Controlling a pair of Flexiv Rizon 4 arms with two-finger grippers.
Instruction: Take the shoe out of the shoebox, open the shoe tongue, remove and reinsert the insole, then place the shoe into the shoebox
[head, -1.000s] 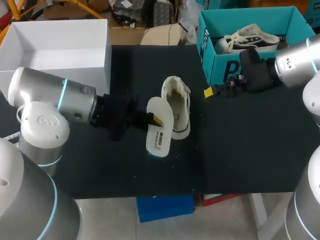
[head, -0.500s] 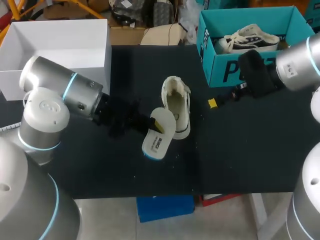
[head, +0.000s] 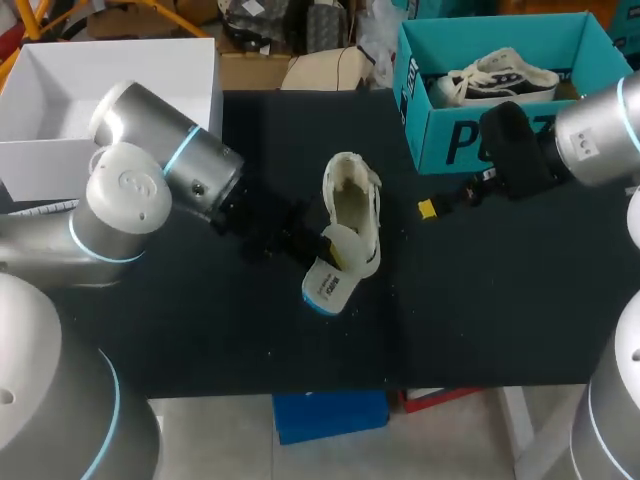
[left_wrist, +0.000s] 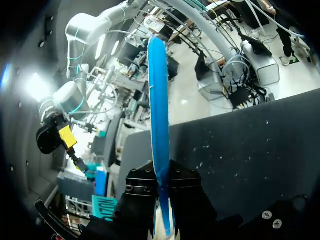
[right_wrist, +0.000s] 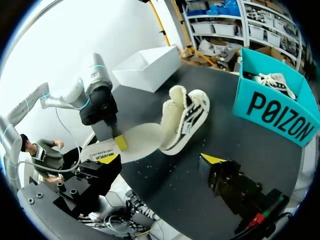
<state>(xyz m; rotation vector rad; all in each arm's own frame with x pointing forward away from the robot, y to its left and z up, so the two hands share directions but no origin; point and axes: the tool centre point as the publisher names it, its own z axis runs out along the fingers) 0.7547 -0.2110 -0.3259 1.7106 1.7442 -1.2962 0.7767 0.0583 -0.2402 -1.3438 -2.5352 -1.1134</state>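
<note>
Left pincer (left_wrist: 162, 176) is clenched on the thin insole (left_wrist: 159, 115) and grips it edge-on near its middle. The insole is just beside the shoe (head: 352, 205), which lies on the dark worktop (head: 480, 300). Right pincer (right_wrist: 160, 158) stands wide apart and holds nothing, near the teal shoebox (head: 470, 145).

left gripper (left_wrist: 162, 187): seemingly low at mid-table, fingers (left_wrist: 142, 192) pinching insole (left_wrist: 159, 115) | right gripper (right_wrist: 161, 158): fingers spread wide
</note>
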